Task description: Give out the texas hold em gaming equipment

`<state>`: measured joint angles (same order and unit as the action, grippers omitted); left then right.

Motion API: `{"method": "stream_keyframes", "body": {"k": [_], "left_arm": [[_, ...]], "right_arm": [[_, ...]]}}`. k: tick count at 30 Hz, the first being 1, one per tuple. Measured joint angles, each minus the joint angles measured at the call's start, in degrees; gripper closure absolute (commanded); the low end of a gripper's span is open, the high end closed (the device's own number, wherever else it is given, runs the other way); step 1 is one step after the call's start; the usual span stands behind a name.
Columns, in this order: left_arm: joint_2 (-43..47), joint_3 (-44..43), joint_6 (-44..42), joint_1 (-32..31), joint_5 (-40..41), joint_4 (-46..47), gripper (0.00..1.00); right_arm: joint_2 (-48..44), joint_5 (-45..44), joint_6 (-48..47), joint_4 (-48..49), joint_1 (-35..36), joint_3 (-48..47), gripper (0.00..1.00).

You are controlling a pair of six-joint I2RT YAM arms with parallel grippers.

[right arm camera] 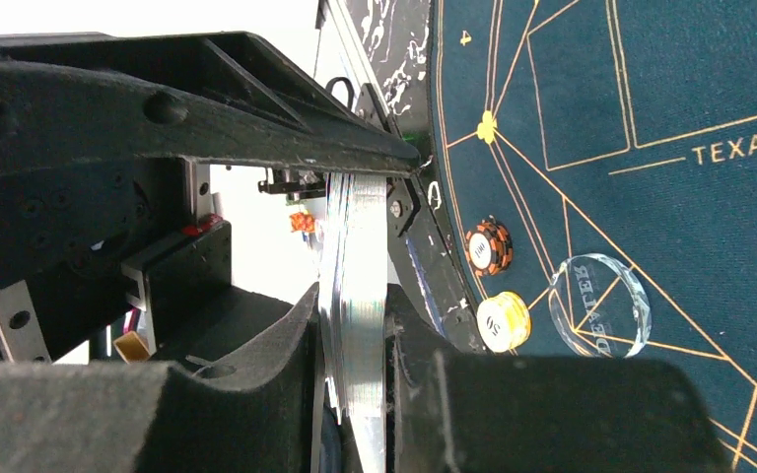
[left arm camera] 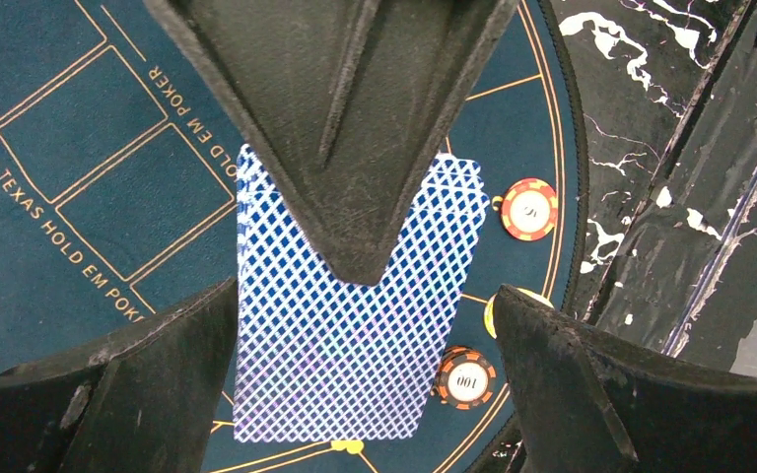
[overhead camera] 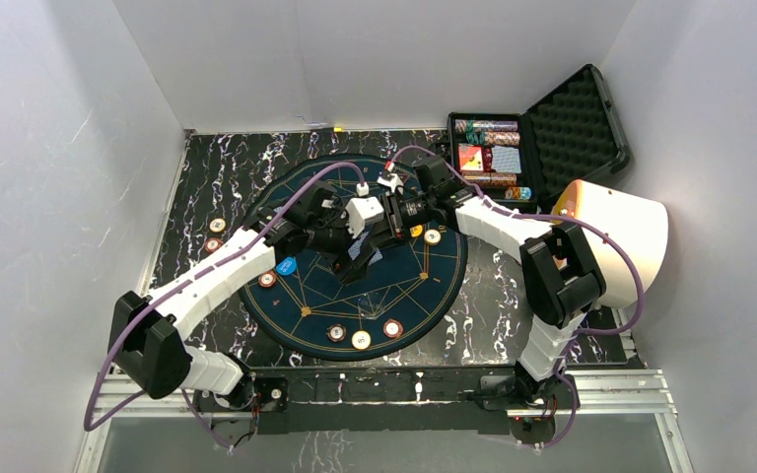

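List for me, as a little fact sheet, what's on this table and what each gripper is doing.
surface: round mat on a marbled table
right gripper: shut on the deck, held on edge
left gripper: open, a finger on either side of the deck
on mat: chips, blue button
off mat, left: stray chips
case: open, far right, more chips inside

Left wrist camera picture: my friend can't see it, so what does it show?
A stack of blue-patterned playing cards is held in front of the dark blue poker mat, pinched by a black finger of the right gripper. The left gripper stands wide open on either side of them, and a few chips lie near the mat's edge.
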<state>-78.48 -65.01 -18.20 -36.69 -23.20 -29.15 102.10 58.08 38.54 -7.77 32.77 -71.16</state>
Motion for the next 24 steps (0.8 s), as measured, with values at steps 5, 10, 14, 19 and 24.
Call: {"method": "stream_keyframes", "body": {"k": [5, 10, 14, 19, 24], "left_arm": [[0.0, 0.1, 0.2, -0.8, 1.6, 0.2, 0.04], [0.0, 0.5, 0.0, -1.0, 3.3, 0.3, 0.11], [0.0, 0.6, -0.3, -1.0, 4.4, 0.1, 0.18], [0.0, 0.9, -0.2, -1.0, 5.1, -0.4, 0.22], [0.0, 1.0, 0.0, -1.1, 5.3, -1.4, 0.14]], "right_arm": [[0.2, 1.0, 1.6, 2.1, 0.3, 0.0, 1.00], [0.9, 2.9, 3.2, 4.1, 0.4, 0.0, 1.00], [2.5, 4.2, 4.1, 5.4, 0.7, 0.0, 1.00], [4.3, 5.1, 4.4, 5.8, 1.2, 0.0, 1.00], [4.8, 6.2, 4.4, 6.3, 1.9, 0.0, 1.00]]}}
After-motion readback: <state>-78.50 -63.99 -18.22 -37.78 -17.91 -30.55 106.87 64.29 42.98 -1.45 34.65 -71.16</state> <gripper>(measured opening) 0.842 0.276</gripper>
